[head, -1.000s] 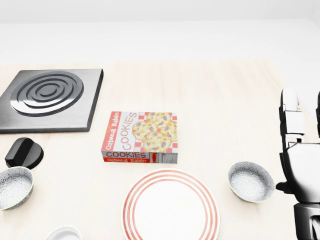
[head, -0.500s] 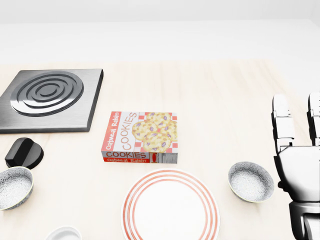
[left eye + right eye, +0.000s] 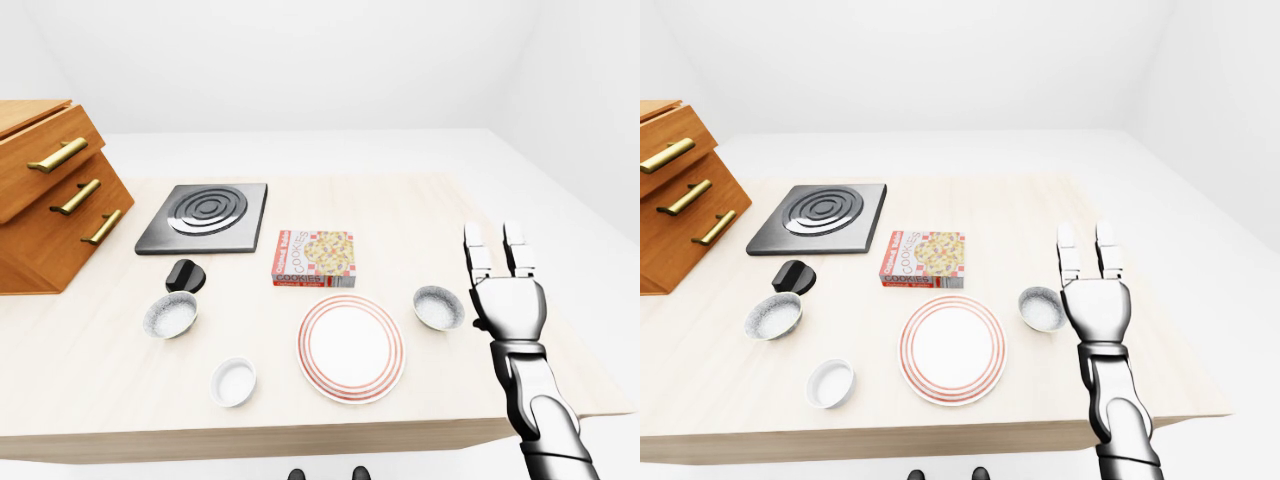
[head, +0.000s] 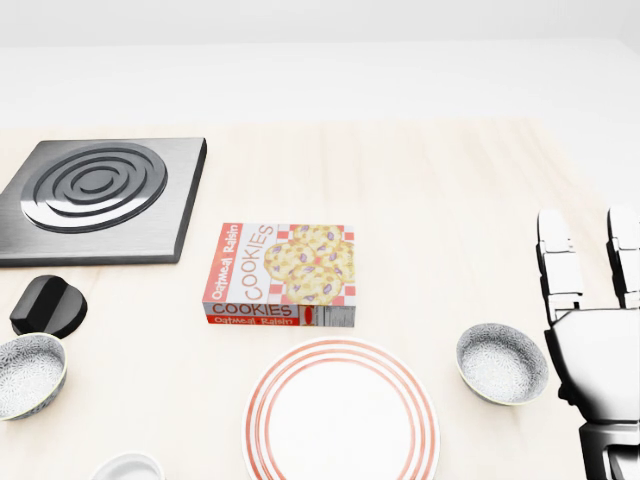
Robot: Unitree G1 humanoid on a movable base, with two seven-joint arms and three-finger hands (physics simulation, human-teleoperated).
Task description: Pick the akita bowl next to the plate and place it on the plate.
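A speckled grey akita bowl sits on the light wood table just right of the white plate with red rings. The bowl is upright and empty, a small gap apart from the plate's rim. My right hand is raised to the right of the bowl, its fingers stretched out straight and holding nothing. It does not touch the bowl. The eye views show the same: hand right of the bowl and the plate. My left hand does not show.
A cookie box lies above the plate. At the left are a stove burner, a black knob, a second speckled bowl, a small white bowl and a wooden drawer cabinet. The table's right edge runs under my hand.
My right hand has sunk lower in the head view and turned so that its flat side faces the camera, fingers spread. The bowl and plate have not moved.
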